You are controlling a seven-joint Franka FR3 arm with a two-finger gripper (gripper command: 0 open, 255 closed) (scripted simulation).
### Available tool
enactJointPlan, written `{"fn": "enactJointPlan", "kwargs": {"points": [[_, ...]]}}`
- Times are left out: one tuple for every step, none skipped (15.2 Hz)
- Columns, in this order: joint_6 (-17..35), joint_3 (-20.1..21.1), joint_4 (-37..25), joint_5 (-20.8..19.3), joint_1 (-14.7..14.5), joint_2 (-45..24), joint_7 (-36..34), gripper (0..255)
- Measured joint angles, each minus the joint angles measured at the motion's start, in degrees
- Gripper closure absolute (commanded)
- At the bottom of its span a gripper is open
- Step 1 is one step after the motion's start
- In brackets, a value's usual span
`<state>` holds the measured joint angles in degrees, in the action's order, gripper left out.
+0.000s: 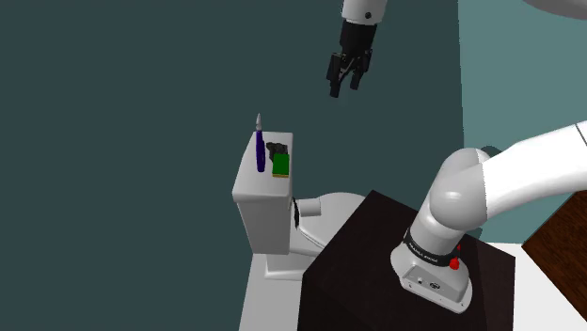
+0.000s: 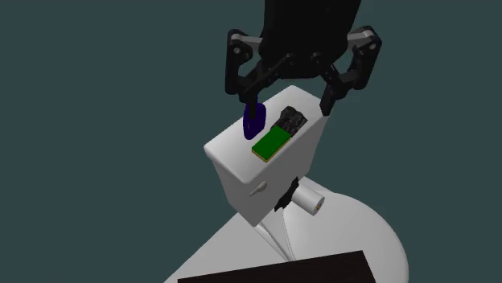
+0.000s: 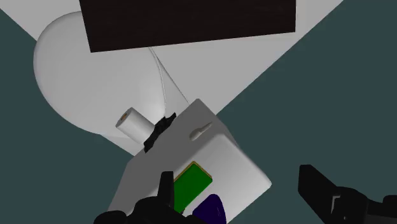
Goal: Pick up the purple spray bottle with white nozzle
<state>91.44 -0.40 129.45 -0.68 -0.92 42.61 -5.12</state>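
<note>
Three items share the tank (image 1: 265,205) top, bottle (image 1: 260,150) upright at the shoulder view's left; claw (image 1: 344,87) spread wide, empty, to straddle it.

toilet tank lid (image 1: 247,181) | purple bottle (image 1: 260,150) upright | green box (image 1: 280,169) flat | black item (image 1: 276,148)

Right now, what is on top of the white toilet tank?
Three things stand or lie on the white toilet tank: an upright purple spray bottle, a flat green box lying beside it, and a lumpy black object at the box's end. The tank surface beneath them is bare.
</note>
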Motion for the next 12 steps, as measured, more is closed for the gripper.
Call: {"fn": "enactJointPlan", "kwargs": {"points": [[0.0,0.0,0.0,0.0,0.0,0.0,0.0,0],[0.72,0.19,-0.11,0.09,0.15,-0.87,-0.61,0],[1.76,0.68,-0.3,0.33,0.32,-2.19,-1.74,0],[3.11,1.22,-0.52,0.57,0.52,-3.85,-3.07,0],[4.29,1.85,-1.17,0.82,0.72,-5.76,-4.56,0],[5.5,2.29,-1.75,0.94,1.01,-7.64,-5.89,0],[6.83,2.84,-1.9,1.12,1.24,-9.23,-7.39,0],[7.97,3.2,-2.86,1.16,1.57,-11.39,-8.69,0],[9.24,3.64,-3.19,1.21,1.84,-13.09,-10.09,0],[10.0,4.18,-4.7,1.27,2.07,-15.44,-11.67,0],[11.06,4.3,-5.55,1.13,2.48,-17.48,-12.73,0],[12.16,4.85,-6.6,1.13,2.65,-19.71,-14.35,0]]}}
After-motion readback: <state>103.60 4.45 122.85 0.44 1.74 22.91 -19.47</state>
